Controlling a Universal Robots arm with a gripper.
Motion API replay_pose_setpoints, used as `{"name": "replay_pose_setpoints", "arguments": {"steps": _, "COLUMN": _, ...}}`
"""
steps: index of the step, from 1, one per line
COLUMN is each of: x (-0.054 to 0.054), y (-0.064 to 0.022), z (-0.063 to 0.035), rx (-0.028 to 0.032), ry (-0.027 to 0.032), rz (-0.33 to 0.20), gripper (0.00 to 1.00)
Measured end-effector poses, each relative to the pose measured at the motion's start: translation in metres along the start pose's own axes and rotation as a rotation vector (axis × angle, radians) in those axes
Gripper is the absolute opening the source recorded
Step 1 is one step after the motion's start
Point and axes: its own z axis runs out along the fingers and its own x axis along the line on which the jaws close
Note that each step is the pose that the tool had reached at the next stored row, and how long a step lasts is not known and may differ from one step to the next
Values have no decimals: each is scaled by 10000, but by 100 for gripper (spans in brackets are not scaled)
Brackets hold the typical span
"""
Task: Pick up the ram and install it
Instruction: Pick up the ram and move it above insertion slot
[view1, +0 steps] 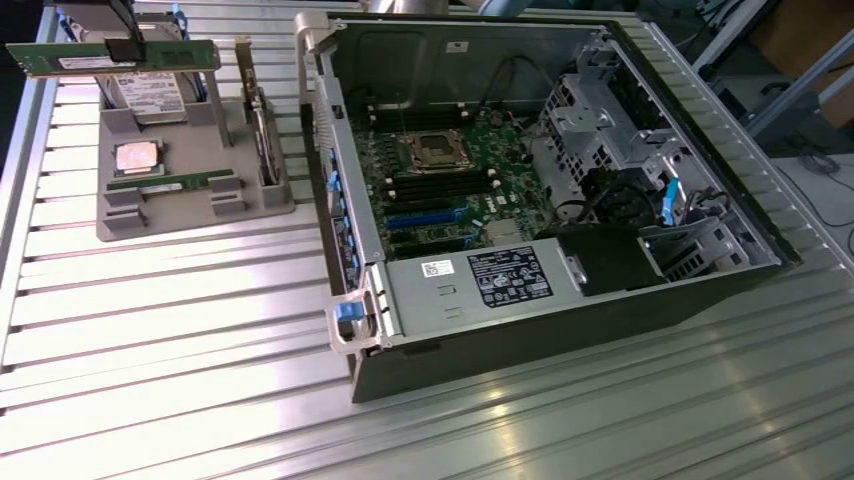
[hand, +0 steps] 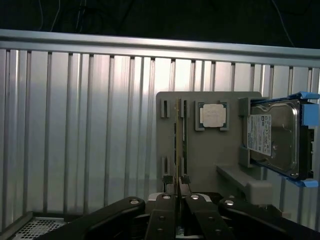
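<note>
Metal table: one ribbed silver surface.
Computer case: one, lying open, motherboard facing up.
Grey holder: one, just beside the case, carrying one hard drive, one processor chip and one second memory stick.
Gripper: one, hanging above the holder, pointing down, jaws nearly closed.
Ram: one green stick, level, pinched between those jaws.

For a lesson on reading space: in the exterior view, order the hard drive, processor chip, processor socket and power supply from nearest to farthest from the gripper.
From the gripper, shut on the ram:
1. Hard drive, in the tray, right by it.
2. Processor chip, mid-tray.
3. Processor socket, inside the case.
4. Power supply, at the case's near end.
</note>
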Motion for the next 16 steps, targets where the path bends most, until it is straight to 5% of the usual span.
{"name": "replay_pose_setpoints", "arguments": {"steps": 16, "x": 14, "y": -276, "z": -12, "rx": -2, "ry": 52, "rz": 2, "gripper": 13}}
